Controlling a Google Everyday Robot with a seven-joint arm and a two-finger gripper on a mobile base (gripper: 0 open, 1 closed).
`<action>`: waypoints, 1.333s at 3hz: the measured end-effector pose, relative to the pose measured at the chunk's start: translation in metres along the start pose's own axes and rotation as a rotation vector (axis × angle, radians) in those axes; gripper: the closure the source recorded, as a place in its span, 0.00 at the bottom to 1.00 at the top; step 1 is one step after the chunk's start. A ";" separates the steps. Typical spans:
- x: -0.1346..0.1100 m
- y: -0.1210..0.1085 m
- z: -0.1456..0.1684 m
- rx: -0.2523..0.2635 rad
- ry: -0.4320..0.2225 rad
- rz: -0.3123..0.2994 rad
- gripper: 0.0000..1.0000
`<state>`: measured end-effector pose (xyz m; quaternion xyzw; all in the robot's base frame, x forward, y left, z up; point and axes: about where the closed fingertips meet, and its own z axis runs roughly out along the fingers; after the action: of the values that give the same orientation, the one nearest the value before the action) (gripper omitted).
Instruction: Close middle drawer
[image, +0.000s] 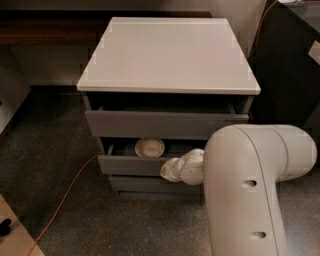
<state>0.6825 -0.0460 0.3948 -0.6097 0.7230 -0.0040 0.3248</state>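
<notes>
The middle drawer of a white-topped grey cabinet stands partly open. A white bowl sits inside it at the left of centre. The red apple is hidden. My gripper is at the end of the big white arm. It rests against the drawer's front panel, right of the bowl. The arm covers the right part of the drawer.
The top drawer juts out slightly above. The bottom drawer front sits below. An orange cable runs over the dark carpet at the left. A dark unit stands right of the cabinet.
</notes>
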 end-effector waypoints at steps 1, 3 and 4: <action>0.004 -0.011 0.003 0.014 0.014 0.010 1.00; 0.016 -0.034 0.009 0.042 0.050 0.039 0.64; 0.017 -0.029 0.010 0.038 0.045 0.045 0.40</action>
<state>0.7124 -0.0649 0.3904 -0.5870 0.7433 -0.0243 0.3199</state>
